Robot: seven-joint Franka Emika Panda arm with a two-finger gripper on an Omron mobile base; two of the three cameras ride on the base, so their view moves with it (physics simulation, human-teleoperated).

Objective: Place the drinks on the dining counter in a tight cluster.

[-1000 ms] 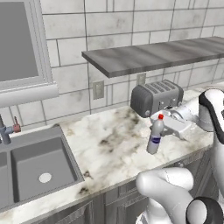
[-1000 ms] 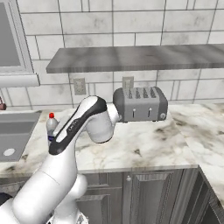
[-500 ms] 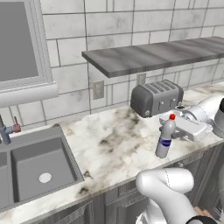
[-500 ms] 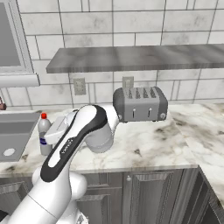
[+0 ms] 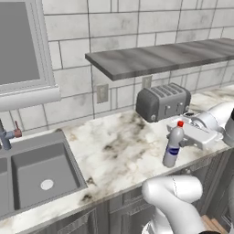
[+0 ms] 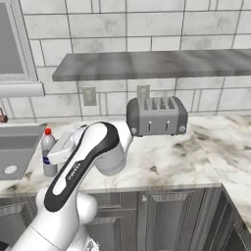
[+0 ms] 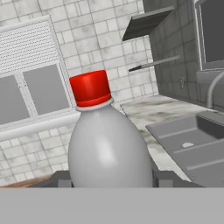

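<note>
My gripper (image 5: 181, 137) is shut on a drink, the small pale bottle (image 5: 172, 153) with a red cap and blue label. It holds the bottle upright by its upper body, over the front part of the marble counter (image 5: 119, 146) with the sink. In the right base view the bottle (image 6: 46, 147) stands out to the left of my hand (image 6: 58, 153). The hand view has the bottle (image 7: 109, 148) between my fingertips (image 7: 161, 178), red cap up. The dining counter is out of view.
A grey toaster (image 5: 162, 101) stands at the wall behind the bottle. The steel sink (image 5: 32, 176) and its faucet (image 5: 7, 135) lie to the left. A grey shelf (image 5: 160, 57) runs along the tiled wall above. Grey cabinet fronts (image 6: 166, 215) sit under the counter.
The gripper has carried the bottle away from the toaster, towards the counter's front edge and slightly up. Most of that move came early; little has shifted in the last half second.
</note>
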